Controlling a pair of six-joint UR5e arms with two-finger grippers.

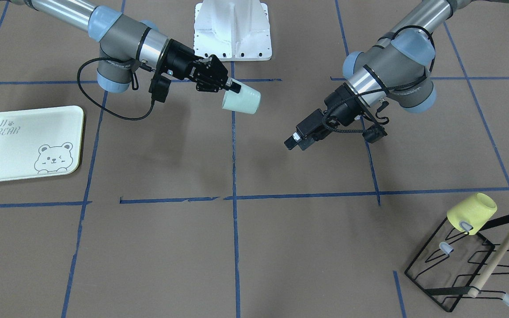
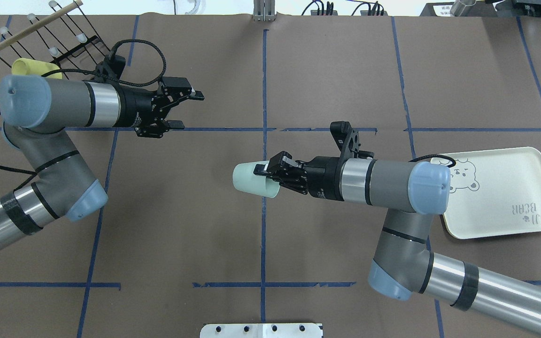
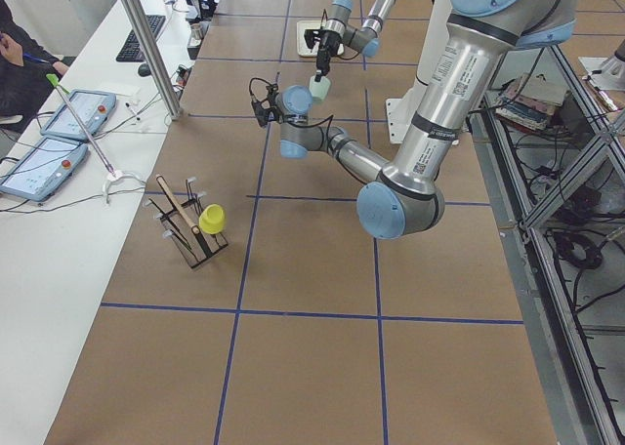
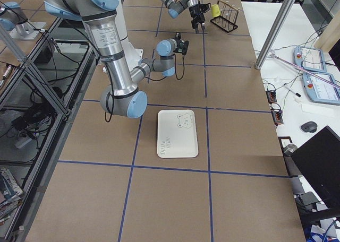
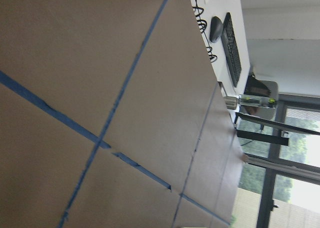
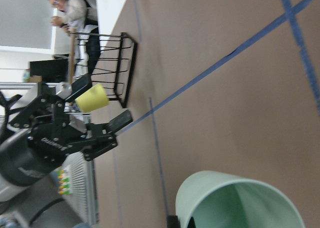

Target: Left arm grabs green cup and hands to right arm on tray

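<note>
Midair: one green cup (image 2: 253, 180), two tools (image 2: 190, 111) (image 2: 266, 172)

**Legible Markings**

One text can be read. The tray (image 1: 16, 154) carries grey lettering (image 1: 1, 127), "TAIJI BEAR", printed in two lines in one corner, diagonally opposite the cartoon bear (image 1: 54, 158). In the overhead view the same words appear upside down, at the tray edge nearest the camera. The wrist joint housings of the right arm (image 1: 117, 44) and the left arm (image 1: 396, 66) each bear a line of pale print, too small to read.
</note>
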